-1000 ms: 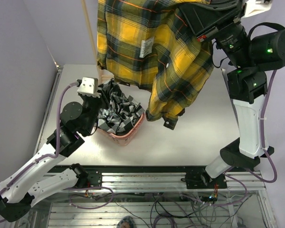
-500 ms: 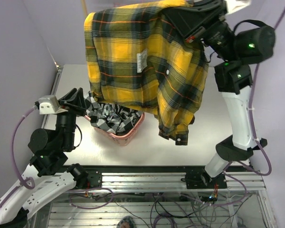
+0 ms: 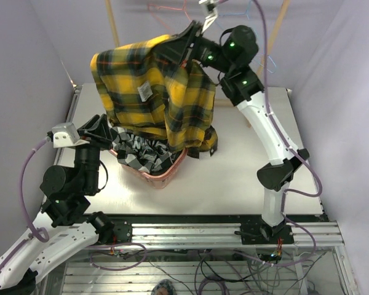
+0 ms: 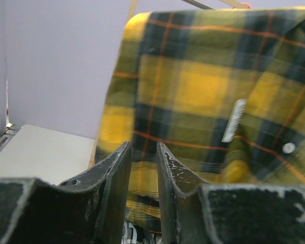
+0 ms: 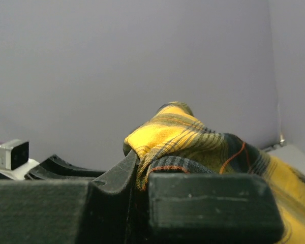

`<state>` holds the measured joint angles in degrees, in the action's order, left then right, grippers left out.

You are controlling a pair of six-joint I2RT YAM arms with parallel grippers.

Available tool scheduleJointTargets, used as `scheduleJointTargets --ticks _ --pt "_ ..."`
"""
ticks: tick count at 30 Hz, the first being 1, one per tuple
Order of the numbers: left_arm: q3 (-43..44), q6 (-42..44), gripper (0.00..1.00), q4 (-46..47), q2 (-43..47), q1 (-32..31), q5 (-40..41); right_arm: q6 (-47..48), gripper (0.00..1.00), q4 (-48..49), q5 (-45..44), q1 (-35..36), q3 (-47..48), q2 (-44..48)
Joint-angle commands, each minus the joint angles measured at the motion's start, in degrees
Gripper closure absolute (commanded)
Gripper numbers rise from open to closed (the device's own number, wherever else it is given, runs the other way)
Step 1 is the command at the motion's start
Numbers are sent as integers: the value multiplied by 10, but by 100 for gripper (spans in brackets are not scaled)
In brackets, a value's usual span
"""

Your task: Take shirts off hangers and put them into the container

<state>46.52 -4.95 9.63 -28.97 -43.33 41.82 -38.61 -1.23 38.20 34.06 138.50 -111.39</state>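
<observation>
Since a second ago the right gripper (image 3: 187,44) has swung left across the table, carrying the yellow shirt (image 3: 141,92) from over the bare right side to above the basket (image 3: 166,178). Its jaws are clamped together on a bunched fold of that shirt, which the right wrist view shows pinched between the fingers. The shirt hangs in the air from this grip, draped wide, with its lower edge reaching down onto the far rim of the basket.

The left gripper (image 3: 101,129) has drawn back from the basket's left rim and now sits raised just left of it. Its jaws stand a little apart with nothing between them, pointing at the hanging shirt.

The black-and-white shirt (image 3: 144,150) lies crumpled inside the basket, which stands left of centre on the table (image 3: 246,178), a pale, smooth metal sheet. Plain lilac walls (image 3: 37,61) close in the left, far and right sides. A wooden pole (image 3: 112,21) rises at the far left, and a bare pink hanger (image 3: 166,8), earlier hidden behind the shirt, shows at the far top.
</observation>
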Motion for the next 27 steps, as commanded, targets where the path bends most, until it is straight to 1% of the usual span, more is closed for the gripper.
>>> scheduleJointTargets --ticks 1,4,6,9,11,15,16,18,22,27 --pt "-2 -4 63 17 -3 4 6 62 100 -17 -17 51 -1 0" --pt "4 -7 63 11 -8 4 7 119 100 -66 -63 92 -16 -6" --pt "3 -7 63 12 -5 4 8 165 100 -94 -112 112 -46 -4" --pt "-1 -7 63 16 1 3 8 208 100 -125 -185 132 -108 6" --pt "-3 -7 63 19 5 3 6 217 100 -123 -233 138 -175 25" --pt "-1 -9 63 16 0 4 -1 208 100 -59 -312 140 -352 76" --pt "1 -10 63 14 -3 3 -3 205 100 -47 -327 140 -385 83" --pt "4 -12 64 10 -8 3 -7 201 100 -30 -326 143 -448 89" --pt "6 -13 64 7 -17 3 -12 212 100 -41 -326 166 -498 64" --pt "6 -15 64 4 -27 3 -13 231 100 -87 -388 209 -520 5"
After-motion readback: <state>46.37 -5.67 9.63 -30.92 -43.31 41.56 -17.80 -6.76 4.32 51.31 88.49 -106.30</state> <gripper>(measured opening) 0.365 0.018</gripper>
